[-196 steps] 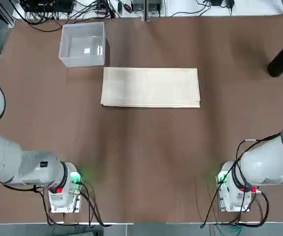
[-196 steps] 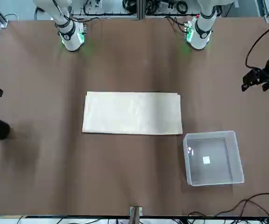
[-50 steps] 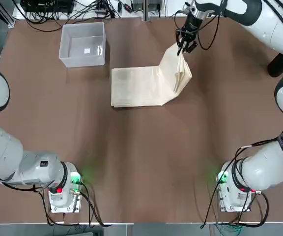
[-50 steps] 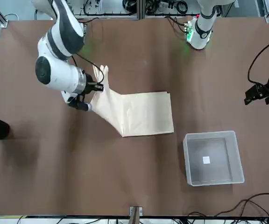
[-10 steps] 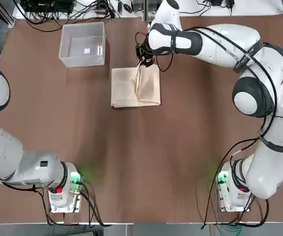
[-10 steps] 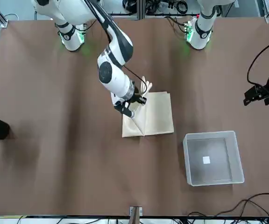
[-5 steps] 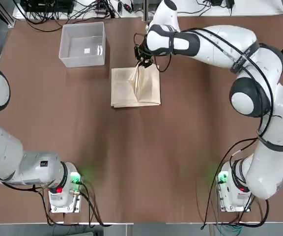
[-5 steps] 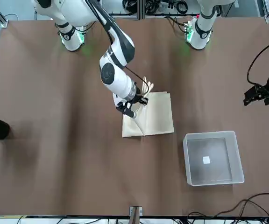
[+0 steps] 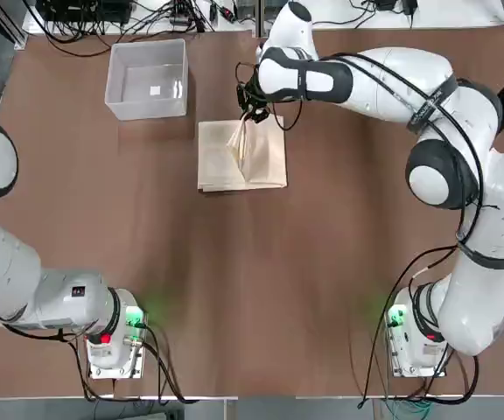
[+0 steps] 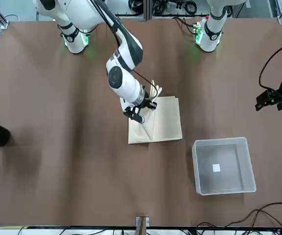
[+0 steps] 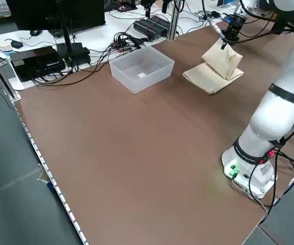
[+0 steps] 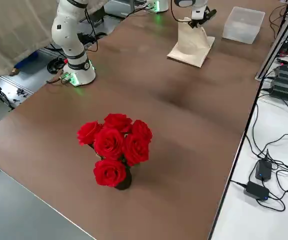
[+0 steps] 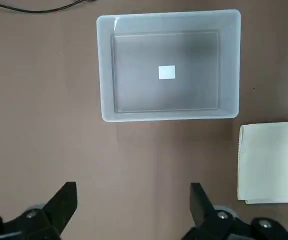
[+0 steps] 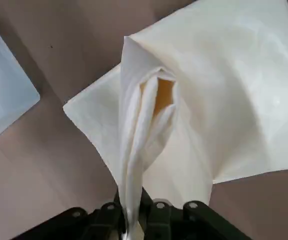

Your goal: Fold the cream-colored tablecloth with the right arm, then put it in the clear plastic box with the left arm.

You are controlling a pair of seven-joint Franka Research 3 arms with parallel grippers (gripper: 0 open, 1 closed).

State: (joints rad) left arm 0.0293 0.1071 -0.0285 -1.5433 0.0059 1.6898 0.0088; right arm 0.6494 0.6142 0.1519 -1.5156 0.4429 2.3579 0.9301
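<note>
Top view: the cream-colored tablecloth (image 9: 241,157) lies above the frame's centre, a compact layered square on the desk (image 9: 261,289). The right arm (image 9: 392,74) reaches in from the right, and its tool (image 9: 254,108) is clenched on a pinched edge of the cloth at the square's upper side, so one flap stands up instead of lying flat. The fold looks nearly finished but not laid down. The clear plastic box (image 9: 146,79) sits in the upper left, just beside the cloth's corner, with nothing in it but its label.

Front view: the cloth (image 10: 161,125) is at centre and the box (image 10: 223,165) at lower right. The left arm's tool (image 10: 270,98) hangs at the right edge, well apart from both.

Left wrist view: the left tool (image 13: 133,200) is released, jaws wide, and looks down on the box (image 13: 169,65), with a corner of the cloth (image 13: 271,162) at the right.

Right wrist view: the clenched fingers (image 14: 134,212) grip the bunched layers (image 14: 149,120).

Left to do, as I judge it: lay the flap flat, let go, then the whole left-arm step of moving the cloth into the box.
</note>
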